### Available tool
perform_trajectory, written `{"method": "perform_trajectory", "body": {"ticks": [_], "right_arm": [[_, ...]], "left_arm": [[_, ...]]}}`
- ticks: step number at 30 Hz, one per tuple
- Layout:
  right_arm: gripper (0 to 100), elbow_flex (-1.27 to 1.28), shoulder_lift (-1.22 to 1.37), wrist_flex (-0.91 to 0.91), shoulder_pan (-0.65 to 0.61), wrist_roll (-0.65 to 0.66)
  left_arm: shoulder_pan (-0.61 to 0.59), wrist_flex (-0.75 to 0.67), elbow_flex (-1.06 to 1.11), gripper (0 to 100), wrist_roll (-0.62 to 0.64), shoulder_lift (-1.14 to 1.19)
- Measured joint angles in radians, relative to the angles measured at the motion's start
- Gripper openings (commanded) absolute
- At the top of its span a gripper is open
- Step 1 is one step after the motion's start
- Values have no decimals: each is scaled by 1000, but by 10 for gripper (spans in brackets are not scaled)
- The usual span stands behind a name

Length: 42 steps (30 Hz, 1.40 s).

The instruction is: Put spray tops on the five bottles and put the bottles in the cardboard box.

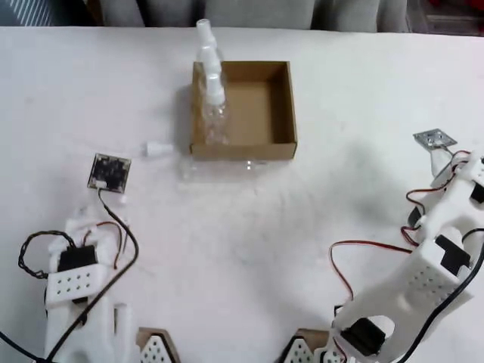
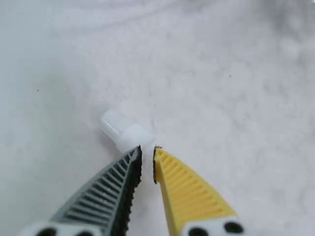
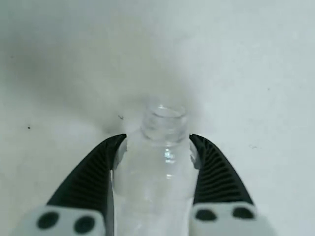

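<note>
Spray top lying on table just past left gripper tips, toward grey jaw, long axis slanting off jaw line; jaws open only slit, gripping nothing. Right gripper clamping 1 uncapped bottle at shoulders, neck pointing forward; left gripper sitting nearer top.

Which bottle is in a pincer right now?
The clear bottle gripped in the right pincer, its neck bare and open. Three other bottles sit along one wall of the cardboard box, wearing white spray tops, with no pincer on them.
</note>
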Motion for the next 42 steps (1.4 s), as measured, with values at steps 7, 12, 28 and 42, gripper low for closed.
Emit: {"method": "perform_trajectory", "body": {"ticks": [7, 12, 28, 42], "right_arm": [[16, -146, 0, 157, 21, 0], [16, -157, 0, 210, 37, 0], [16, 230, -344, 249, 72, -123], [16, 568, -635, 133, -233, -290]], "left_arm": [[0, 0, 0, 64, 0, 0], [0, 0, 0, 64, 0, 0], [0, 0, 0, 64, 0, 0], [0, 0, 0, 64, 0, 0]]}}
